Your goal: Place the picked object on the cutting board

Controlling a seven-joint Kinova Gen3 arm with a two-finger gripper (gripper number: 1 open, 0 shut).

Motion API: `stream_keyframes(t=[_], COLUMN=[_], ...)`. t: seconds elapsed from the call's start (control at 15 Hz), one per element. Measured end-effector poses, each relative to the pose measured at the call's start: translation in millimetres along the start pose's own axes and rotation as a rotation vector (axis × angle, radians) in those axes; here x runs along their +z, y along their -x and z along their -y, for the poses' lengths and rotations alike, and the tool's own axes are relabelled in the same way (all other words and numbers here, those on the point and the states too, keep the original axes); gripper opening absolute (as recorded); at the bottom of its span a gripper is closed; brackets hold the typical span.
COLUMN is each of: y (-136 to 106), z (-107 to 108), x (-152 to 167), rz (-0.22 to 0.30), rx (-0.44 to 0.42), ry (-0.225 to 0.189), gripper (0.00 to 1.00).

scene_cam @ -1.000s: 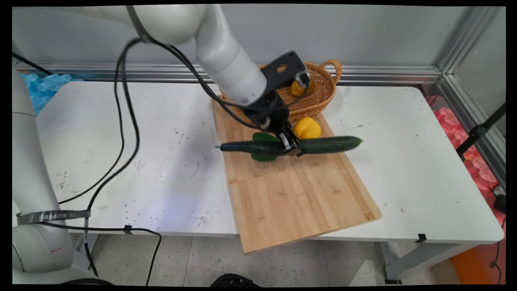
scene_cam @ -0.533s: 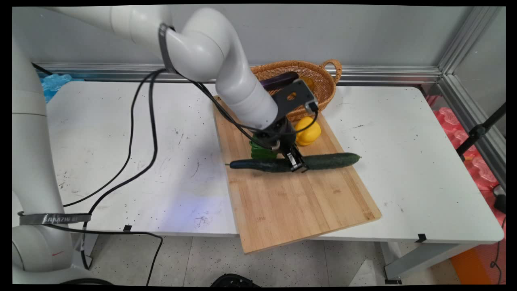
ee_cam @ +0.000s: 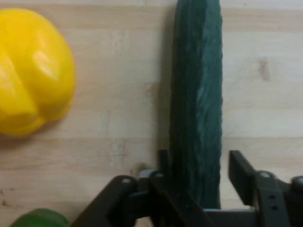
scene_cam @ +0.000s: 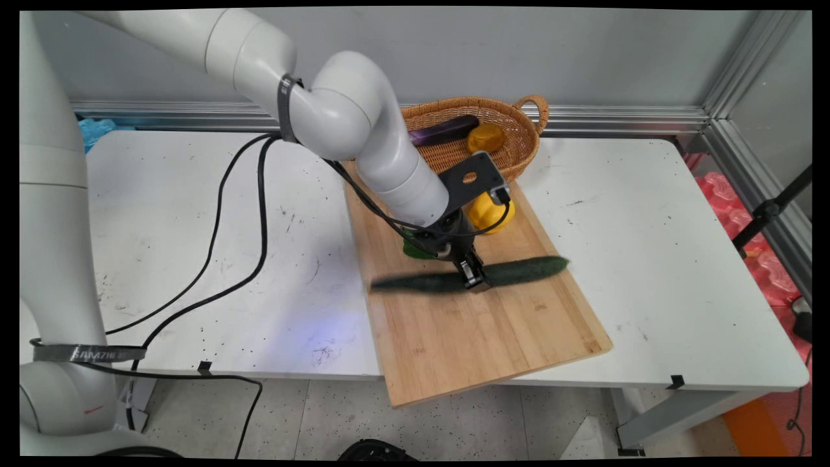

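Observation:
A long dark green cucumber (scene_cam: 519,271) lies across the wooden cutting board (scene_cam: 480,331), blurred in the main view. My gripper (scene_cam: 472,277) straddles its middle. In the hand view the cucumber (ee_cam: 196,94) runs up between the fingers: the left finger (ee_cam: 164,163) is against it, while the right finger (ee_cam: 240,172) stands a small gap away, and the gripper is more than half open. A yellow bell pepper (scene_cam: 493,211) (ee_cam: 31,71) sits on the board just behind the gripper. Part of a green pepper (scene_cam: 415,250) (ee_cam: 38,218) shows beside the wrist.
A wicker basket (scene_cam: 525,139) at the back holds a purple eggplant (scene_cam: 444,131) and a small orange-yellow fruit (scene_cam: 486,137). The board's near end overhangs the table's front edge. Black cables (scene_cam: 220,214) trail over the left of the white table (scene_cam: 674,259).
The gripper came down with the cucumber, from above the peppers to the board's surface. The cucumber now tilts slightly, and a gap shows at one finger.

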Motion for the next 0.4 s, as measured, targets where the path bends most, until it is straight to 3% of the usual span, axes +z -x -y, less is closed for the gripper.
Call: stream_keyframes(t=[0.4], y=[12.2], z=[-0.6], x=[1.6], rz=[-0.003], rx=[0.022], ry=[0.005], gripper=[1.00])
